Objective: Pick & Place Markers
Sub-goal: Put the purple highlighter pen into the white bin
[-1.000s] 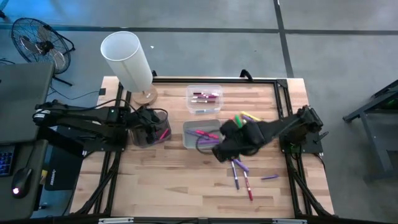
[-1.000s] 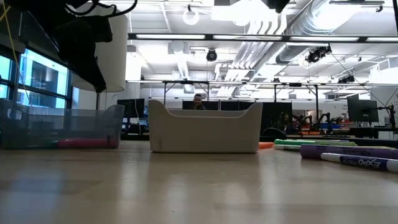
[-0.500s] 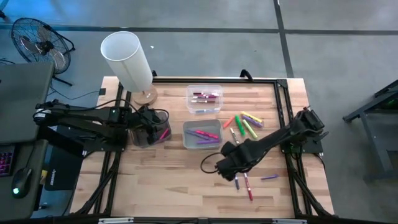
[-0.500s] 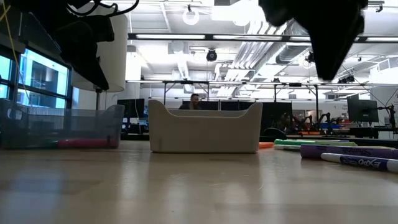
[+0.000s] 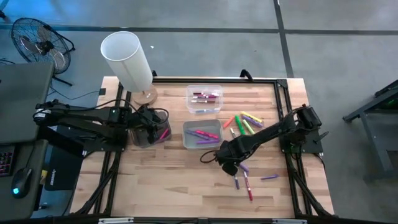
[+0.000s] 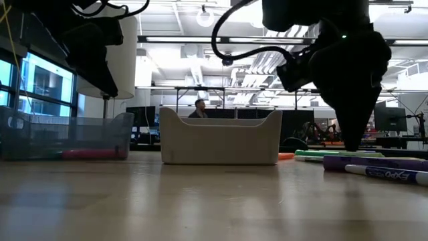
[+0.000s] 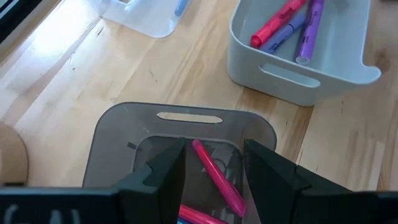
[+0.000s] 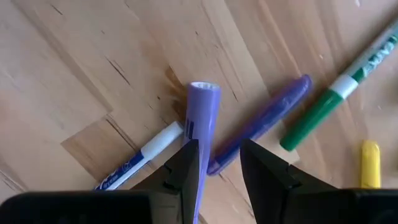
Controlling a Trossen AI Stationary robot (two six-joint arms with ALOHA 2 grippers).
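Loose markers lie on the wooden table: an orange, green and yellow group (image 5: 244, 122) and purple and red ones (image 5: 242, 177) nearer the front. My right gripper (image 5: 229, 167) points down over the front ones, open. Its fingers stand on either side of a purple marker (image 8: 203, 112), beside a second purple marker (image 8: 267, 118) and a white-bodied one (image 8: 146, 155). My left gripper (image 7: 214, 168) hangs open above a smoky dark bin (image 5: 149, 129), with a pink marker (image 7: 217, 177) lying in the bin below the gap. My right gripper comes from above, and the purple marker's near part (image 8: 200, 146) runs along between its fingers, close against one finger (image 8: 183, 171). Whether that finger touches the marker I cannot tell. The marker lies on the table among the others.
A grey bin (image 5: 186, 140) with pink and purple markers sits mid-table, and a clear bin (image 5: 204, 109) with red ones is behind it. A white cylinder (image 5: 127, 59) on a round wooden base stands at the far left. Bare wood stretches along the near edge (image 5: 174, 193).
My right gripper has left the spot above the grey bin's right end, travelled toward the table's near edge and dropped to the loose purple markers, rolling its wrist on the way. In the low view it has come down into the picture from above.
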